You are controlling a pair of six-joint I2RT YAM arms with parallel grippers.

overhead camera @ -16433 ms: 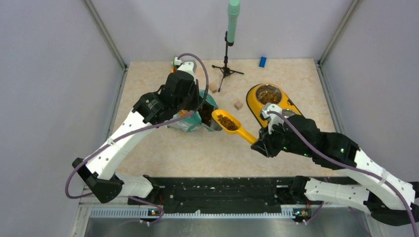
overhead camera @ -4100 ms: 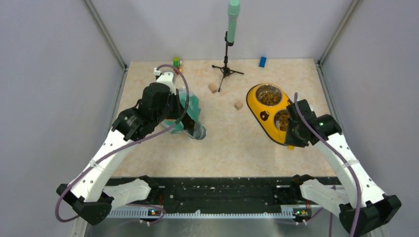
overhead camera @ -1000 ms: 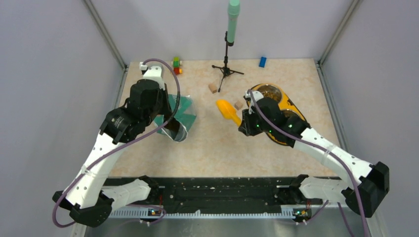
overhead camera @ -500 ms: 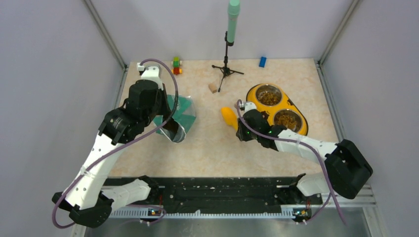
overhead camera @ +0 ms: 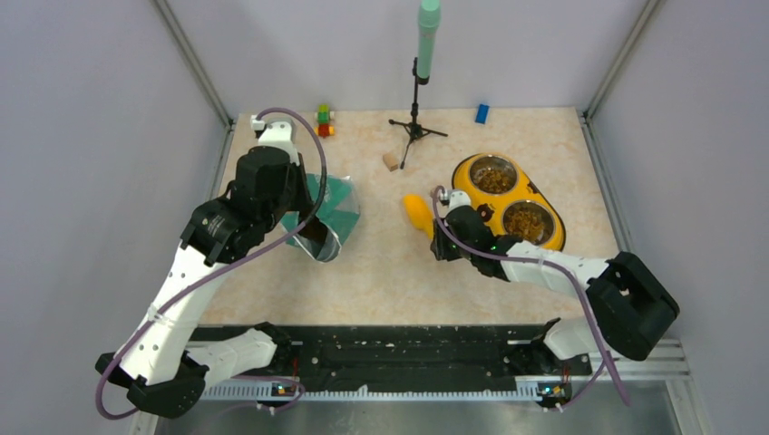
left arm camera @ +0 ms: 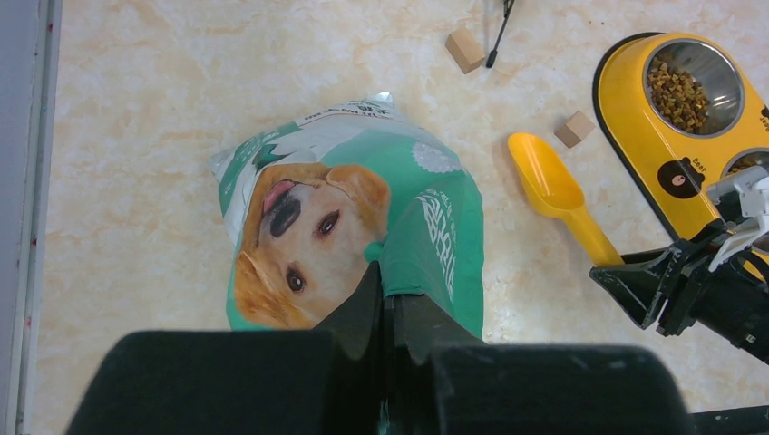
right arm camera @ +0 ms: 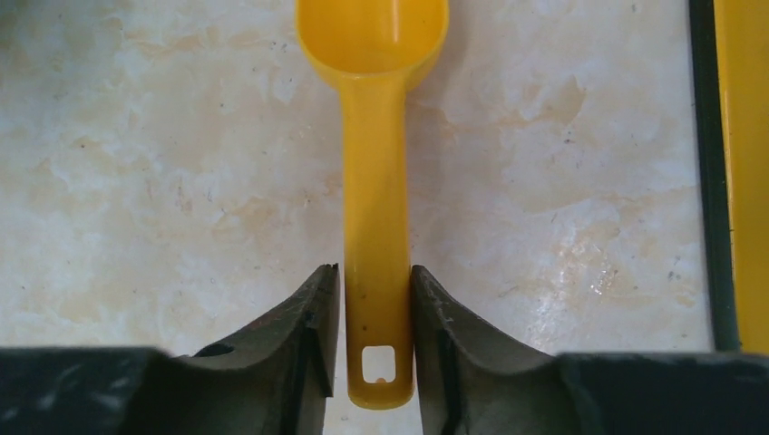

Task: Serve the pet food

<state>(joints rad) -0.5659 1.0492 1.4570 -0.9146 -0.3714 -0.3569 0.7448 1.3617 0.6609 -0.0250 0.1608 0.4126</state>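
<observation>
Pet food [overhead camera: 494, 178] location: report it, says the technician.

Me: Item 1. Brown kibble sits in both steel bowls of the yellow feeder [left arm camera: 626, 127], which stands on the table [overhead camera: 381, 272] on my right side. Item 2. The teal-and-white pouch [left arm camera: 363, 190] hangs from the left pincer on my left side, dog's face up, open end nearest my bases. I cannot read whether pellets are inside it (the opening shows only dark).

Technician: Left pincer status?

Me: The left pincer [left arm camera: 390, 299] has its fingers closed together on the pouch's near edge, pinching the film between them.

Technician: Right pincer status?

Me: The right pincer [right arm camera: 374, 272] is low over the table. Its fingers are narrowly parted, one on each side of the handle of the yellow scoop [right arm camera: 376, 181], near the handle's end with the hanging hole. The handle fills almost the whole gap. I cannot tell whether the fingers clamp it or only flank it.

Technician: Scoop condition?

Me: The cup is empty and points away from my bases. The scoop looks to rest on the table, between pouch and feeder and nearer the feeder.

Technician: Other items?

Me: One wooden cube [left arm camera: 575, 129] sits between the scoop's cup and the feeder, touching neither. A second cube [left arm camera: 465, 50] sits farther back, beside a leg of the tripod stand [overhead camera: 417, 127].
</observation>
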